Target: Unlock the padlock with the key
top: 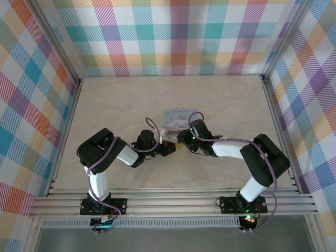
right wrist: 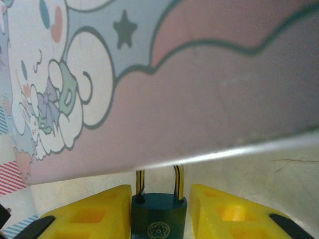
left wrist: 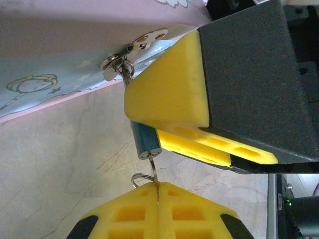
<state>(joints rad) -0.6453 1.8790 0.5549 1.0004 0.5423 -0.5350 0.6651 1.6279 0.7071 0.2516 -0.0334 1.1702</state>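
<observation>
Now the left gripper point(left wrist: 158, 188) is pinched tight on the key point(left wrist: 154, 172), whose tip meets the bottom of the padlock point(left wrist: 145, 142). The padlock is hooked onto the tin box point(left wrist: 45, 89) at its near edge. The right gripper point(right wrist: 160, 189) flanks the padlock closely; whether it clamps, I cannot tell.

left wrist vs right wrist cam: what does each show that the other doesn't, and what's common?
Left wrist only: the left hand shut on the key, the key ring beside it, the key meeting the bottom end of the padlock, and the metal hasp on the tin box.
Right wrist only: the padlock's front with its flower emblem, both shackle legs reaching the box's edge, and the cartoon print.
Both: padlock, tin box, the right hand flanking the padlock, and the marbled table.
</observation>
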